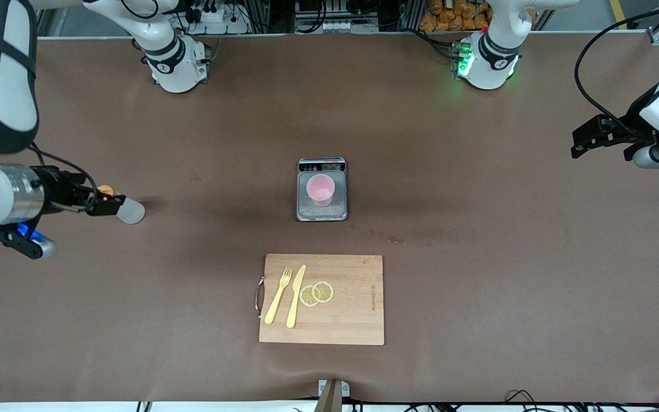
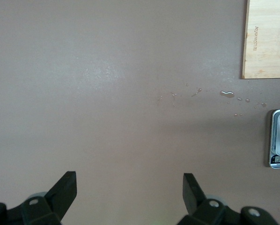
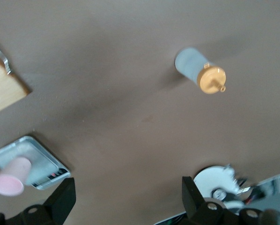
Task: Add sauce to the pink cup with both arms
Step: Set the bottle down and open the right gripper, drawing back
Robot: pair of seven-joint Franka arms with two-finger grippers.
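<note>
The sauce bottle, translucent whitish with an orange nozzle cap, stands on the table toward the right arm's end. It also shows in the right wrist view, apart from the jaws. My right gripper hovers over the table by the bottle, open and empty. The pink cup stands on a small scale at the table's middle, and shows in the right wrist view. My left gripper is open and empty over bare table toward the left arm's end.
A wooden cutting board lies nearer the front camera than the scale, bearing a yellow fork, a yellow knife and two lemon slices. Small wet drops spot the table between the board and the scale.
</note>
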